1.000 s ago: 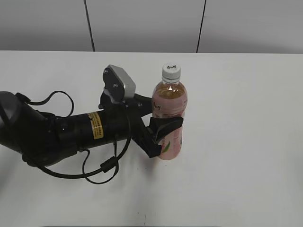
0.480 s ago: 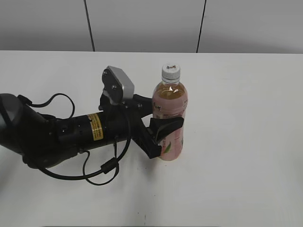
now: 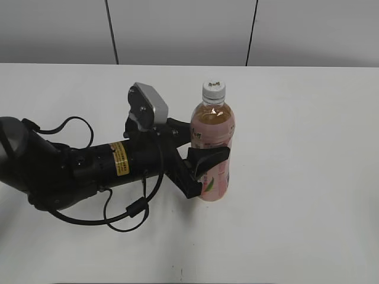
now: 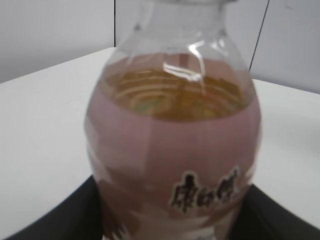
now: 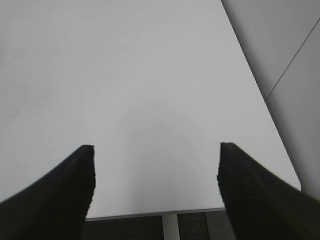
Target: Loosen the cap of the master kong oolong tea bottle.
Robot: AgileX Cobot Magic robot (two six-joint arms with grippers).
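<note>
Exterior view: tall clear plastic bottle of amber tea with a pink label (image 3: 213,148) stands upright mid-worktop, on the white worktop (image 3: 308,177). Left gripper (image 3: 204,160) comes in from the side, jaws clamped around the bottle body at label height. Small round white screw cap (image 3: 214,90) is seated on the neck, nothing touching it. Right arm is not in this view.

Left wrist view: bottle fills the frame, tea line and dark label characters visible, black jaws flanking the lower body on both sides. Contact looks firm, bottle upright.

Right wrist view: right gripper (image 5: 155,192) jaws spread wide, nothing between them, only bare worktop and its far edge below. Well apart from the bottle.

Step in hand, my read: bottle is braced, cap not yet engaged. Next move calls for the right arm to come over the cap, centre on it from above, close on it and twist while the left holds steady.
</note>
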